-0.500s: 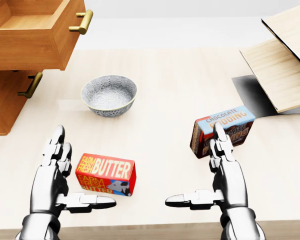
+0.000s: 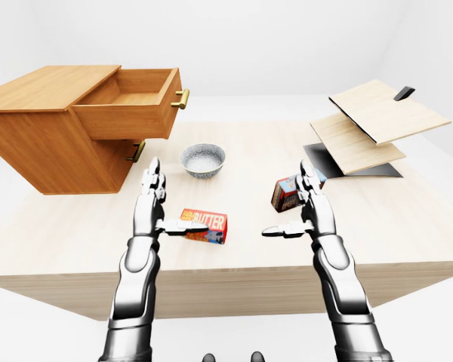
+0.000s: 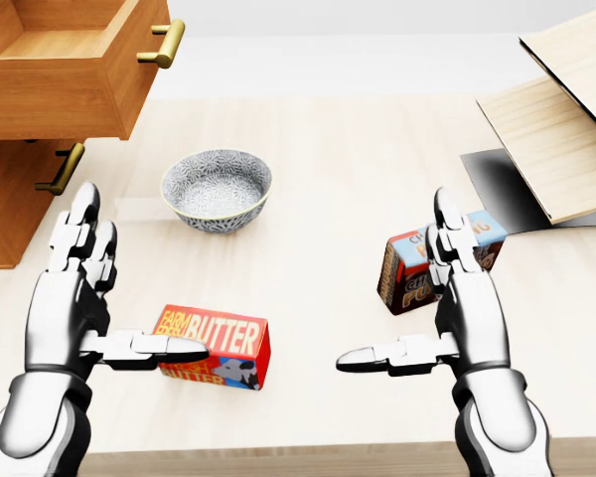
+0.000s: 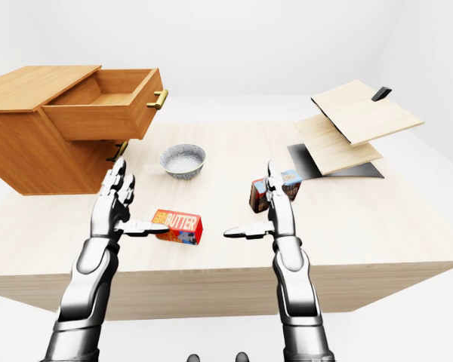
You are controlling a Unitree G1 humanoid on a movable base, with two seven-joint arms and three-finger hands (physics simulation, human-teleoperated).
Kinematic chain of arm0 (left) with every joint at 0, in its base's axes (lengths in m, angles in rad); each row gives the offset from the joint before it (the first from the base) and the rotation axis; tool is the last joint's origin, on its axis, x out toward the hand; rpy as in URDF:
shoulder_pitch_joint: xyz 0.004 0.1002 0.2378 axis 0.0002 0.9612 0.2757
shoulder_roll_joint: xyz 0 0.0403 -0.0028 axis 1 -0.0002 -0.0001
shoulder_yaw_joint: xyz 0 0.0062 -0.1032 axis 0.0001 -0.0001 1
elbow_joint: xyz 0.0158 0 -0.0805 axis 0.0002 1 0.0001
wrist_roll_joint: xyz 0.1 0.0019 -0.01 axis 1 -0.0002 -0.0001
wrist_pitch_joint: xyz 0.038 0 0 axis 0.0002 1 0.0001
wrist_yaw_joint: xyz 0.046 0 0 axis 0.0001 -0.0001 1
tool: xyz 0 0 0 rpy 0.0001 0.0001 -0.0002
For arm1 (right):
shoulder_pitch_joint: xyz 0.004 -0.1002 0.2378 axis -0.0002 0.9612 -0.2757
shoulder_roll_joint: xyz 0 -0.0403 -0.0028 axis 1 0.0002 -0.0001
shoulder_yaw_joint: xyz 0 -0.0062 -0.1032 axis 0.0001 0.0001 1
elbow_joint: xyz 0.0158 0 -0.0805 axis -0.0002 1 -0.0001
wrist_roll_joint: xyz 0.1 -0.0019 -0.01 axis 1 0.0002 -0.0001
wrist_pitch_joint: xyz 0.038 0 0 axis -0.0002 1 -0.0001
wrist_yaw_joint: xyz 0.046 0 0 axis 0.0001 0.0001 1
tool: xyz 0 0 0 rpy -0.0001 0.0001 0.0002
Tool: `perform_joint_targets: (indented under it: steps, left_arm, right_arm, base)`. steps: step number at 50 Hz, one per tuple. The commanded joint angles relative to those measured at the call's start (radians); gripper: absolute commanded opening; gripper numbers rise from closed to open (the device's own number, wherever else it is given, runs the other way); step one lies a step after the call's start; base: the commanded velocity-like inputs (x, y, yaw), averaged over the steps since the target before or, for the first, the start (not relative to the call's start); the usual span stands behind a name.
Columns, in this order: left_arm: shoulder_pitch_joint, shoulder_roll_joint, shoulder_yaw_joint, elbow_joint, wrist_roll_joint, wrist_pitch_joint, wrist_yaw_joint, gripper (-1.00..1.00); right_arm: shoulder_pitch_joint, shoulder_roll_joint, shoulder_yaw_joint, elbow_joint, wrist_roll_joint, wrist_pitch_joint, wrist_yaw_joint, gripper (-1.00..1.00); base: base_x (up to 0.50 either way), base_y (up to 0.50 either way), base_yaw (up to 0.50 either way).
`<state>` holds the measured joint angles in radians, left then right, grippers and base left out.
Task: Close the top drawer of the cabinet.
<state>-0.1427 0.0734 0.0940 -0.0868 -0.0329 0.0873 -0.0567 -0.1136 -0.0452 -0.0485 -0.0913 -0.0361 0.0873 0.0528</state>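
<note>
A wooden cabinet (image 2: 53, 143) stands at the table's left. Its top drawer (image 2: 132, 109) is pulled far out, with a brass handle (image 2: 181, 99) on its face; the inside shows bare wood. The lower drawer's handle (image 3: 62, 169) sits flush below. My left hand (image 3: 84, 298) hovers open over the table, lower than the drawer and left of the butter box, thumb pointing right. My right hand (image 3: 447, 298) is open too, thumb pointing left, right by the pudding box. Neither hand touches the cabinet.
A patterned grey bowl (image 3: 217, 189) sits right of the cabinet. A red butter box (image 3: 219, 348) lies between my hands. A chocolate pudding box (image 3: 417, 260) stands behind my right hand. Tilted wooden boards (image 2: 370, 124) and a dark plate (image 2: 347, 164) occupy the right.
Both hands have risen and moved away from me in the head view. The left went up and left, the right slightly up. The drawer has not moved.
</note>
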Motion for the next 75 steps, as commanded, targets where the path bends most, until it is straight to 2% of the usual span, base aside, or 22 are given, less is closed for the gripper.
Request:
perform_joint_targets:
  steps: [1, 6, 10, 15, 22, 29, 44, 47, 75]
  left_arm:
    - [-0.128, 0.041, 0.015, -0.069, 0.009, 0.0, -0.03, 1.0]
    - [-0.233, 0.077, 0.025, -0.038, 0.035, 0.0, -0.065, 1.0]
    - [-0.33, 0.102, 0.041, -0.004, 0.023, 0.0, -0.064, 1.0]
    - [-0.38, 0.113, 0.031, -0.024, 0.025, 0.0, -0.067, 1.0]
    - [-0.433, 0.122, 0.044, 0.009, -0.002, 0.0, -0.054, 1.0]
    - [-0.446, 0.133, 0.047, 0.007, -0.017, 0.0, -0.044, 1.0]
    - [-0.411, 0.124, 0.039, -0.024, 0.001, 0.0, -0.048, 1.0]
    - [-0.411, 0.119, 0.042, -0.01, 0.013, 0.0, -0.025, 1.0]
    - [-0.418, 0.124, 0.039, 0.002, 0.007, 0.0, -0.021, 1.0]
  right_arm:
    - [-0.105, -0.028, -0.024, -0.055, -0.016, 0.0, 0.006, 1.0]
    - [-0.165, -0.041, -0.034, -0.053, -0.016, 0.0, 0.002, 1.0]
    - [-0.233, -0.053, -0.037, -0.088, -0.015, 0.0, -0.004, 1.0]
    - [-0.33, -0.067, -0.042, -0.099, -0.008, 0.0, -0.018, 1.0]
    - [-0.389, -0.084, -0.054, -0.06, 0.021, 0.0, -0.043, 1.0]
    - [-0.402, -0.099, -0.062, -0.053, 0.03, 0.0, -0.046, 1.0]
    - [-0.384, -0.102, -0.065, -0.119, 0.064, 0.0, -0.032, 1.0]
    - [-0.37, -0.102, -0.066, -0.13, 0.068, 0.0, -0.027, 1.0]
    - [-0.339, -0.106, -0.066, -0.12, 0.036, 0.0, -0.01, 1.0]
  base:
    - [0.0, 0.0, 0.0]
    - [0.0, 0.0, 0.0]
    - [0.0, 0.0, 0.0]
    - [0.0, 0.0, 0.0]
    - [0.0, 0.0, 0.0]
    - [0.0, 0.0, 0.0]
    - [0.0, 0.0, 0.0]
    - [0.19, 0.0, 0.0]
    - [0.27, 0.0, 0.0]
